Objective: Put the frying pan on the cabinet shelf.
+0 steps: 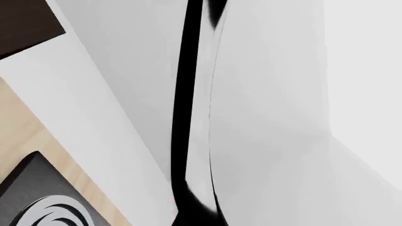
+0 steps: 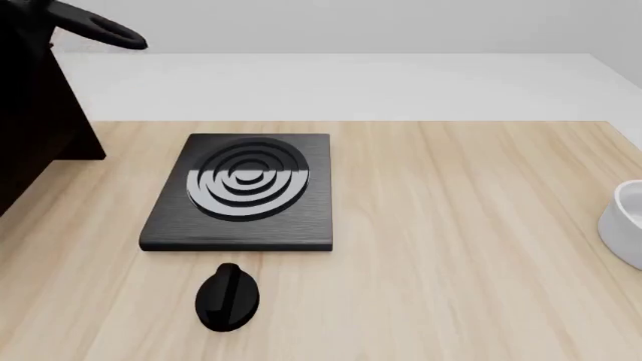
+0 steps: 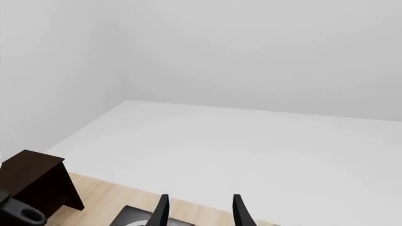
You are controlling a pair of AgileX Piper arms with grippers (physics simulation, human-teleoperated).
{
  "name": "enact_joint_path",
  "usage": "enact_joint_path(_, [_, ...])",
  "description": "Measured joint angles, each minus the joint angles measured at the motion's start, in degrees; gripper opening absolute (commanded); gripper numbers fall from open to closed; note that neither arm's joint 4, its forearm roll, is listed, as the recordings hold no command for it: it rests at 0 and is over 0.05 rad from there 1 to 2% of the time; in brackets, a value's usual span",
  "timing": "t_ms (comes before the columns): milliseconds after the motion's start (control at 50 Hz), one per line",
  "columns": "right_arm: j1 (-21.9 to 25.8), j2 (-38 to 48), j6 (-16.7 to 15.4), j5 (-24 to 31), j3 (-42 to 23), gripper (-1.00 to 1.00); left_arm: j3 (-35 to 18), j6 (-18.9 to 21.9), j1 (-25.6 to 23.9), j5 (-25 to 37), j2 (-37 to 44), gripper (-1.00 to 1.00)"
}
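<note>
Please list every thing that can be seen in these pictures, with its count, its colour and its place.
frying pan handle: one, black, loop end sticking out at top left of the front view, beside the cabinet; pan body hidden.
cabinet: one, dark brown, far left.
stove plate: one, black with silver rings, left of table centre.
knob: one, black oval, on the table in front of the plate.
bowl-like object: one, white, right edge, cut off.
table: one, light wood.
right gripper: one, black fingers apart, holding nothing.
left gripper: not clearly visible.

Black pan handle (image 2: pixel 101 28) over cabinet (image 2: pixel 35 128)
</note>
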Motion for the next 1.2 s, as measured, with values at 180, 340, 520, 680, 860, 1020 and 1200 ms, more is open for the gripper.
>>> enact_joint_path(180, [-0.04,0.40,-0.10,-0.13,0.10,1.00,0.22,-4.73,1.77,-5.61,3.47,-1.00])
enact_joint_path(340, [-0.45,0.64,-0.22,-0.12,-0.10,1.00,1.40,-10.22,4.98,-11.91,7.53,-1.00])
enact_joint_path(520, [-0.34,0.99,-0.34,-0.04,-0.27,1.00,1.69,-15.47,8.55,-17.26,11.61,-1.00])
enact_joint_path(680, [-0.21,1.43,-0.41,-0.18,-0.32,1.00,1.72,-18.29,10.63,-20.42,14.71,-1.00])
enact_joint_path(860, [0.06,1.95,-0.28,-0.11,-0.66,1.00,0.70,-20.24,12.32,-21.90,17.35,-1.00])
enact_joint_path(1020, [0.30,2.16,-0.17,-0.01,-0.90,1.00,0.72,-21.66,13.36,-23.92,19.95,-1.00])
enact_joint_path(1200, [0.30,2.22,0.08,0.04,-0.82,1.00,2.17,-22.72,14.69,-26.56,22.25,-1.00])
